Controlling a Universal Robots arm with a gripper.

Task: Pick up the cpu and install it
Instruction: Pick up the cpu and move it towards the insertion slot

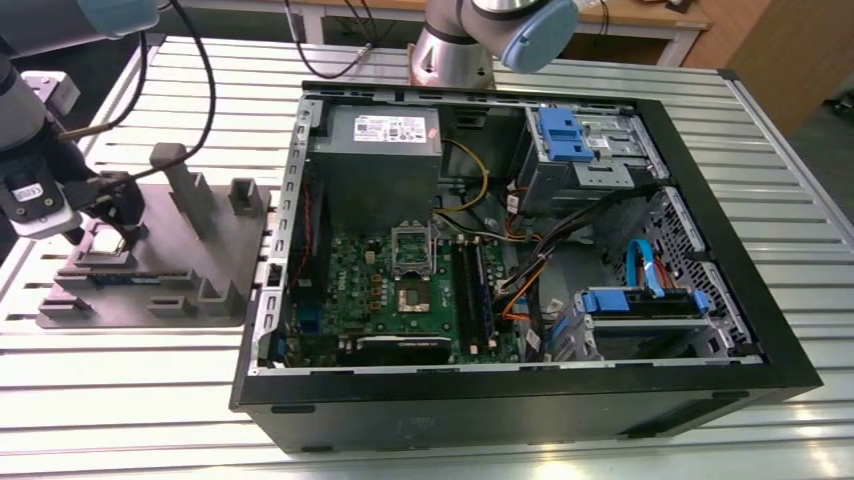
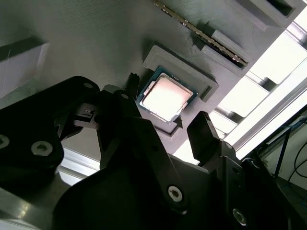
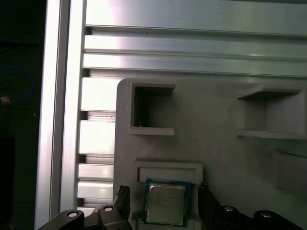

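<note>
Matt grey plastic fixture [image 3: 216, 143], satin metal cpu [image 3: 165, 203], ribbed shiny metal table [image 3: 192, 45].

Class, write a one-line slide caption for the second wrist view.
The gripper, jaws open either side of the cpu, which lies in its recess in the grey holder.

cpu [image 3: 165, 203] in walled recess of grey holder [image 1: 160, 240], gripper [image 1: 104, 238] fingers spread beside it, in the exterior view posts [image 1: 180, 180] at its 2 o'clock, computer case [image 1: 296, 160] wall at 3 o'clock, open table slats [image 1: 134, 400] at 6 o'clock
</note>
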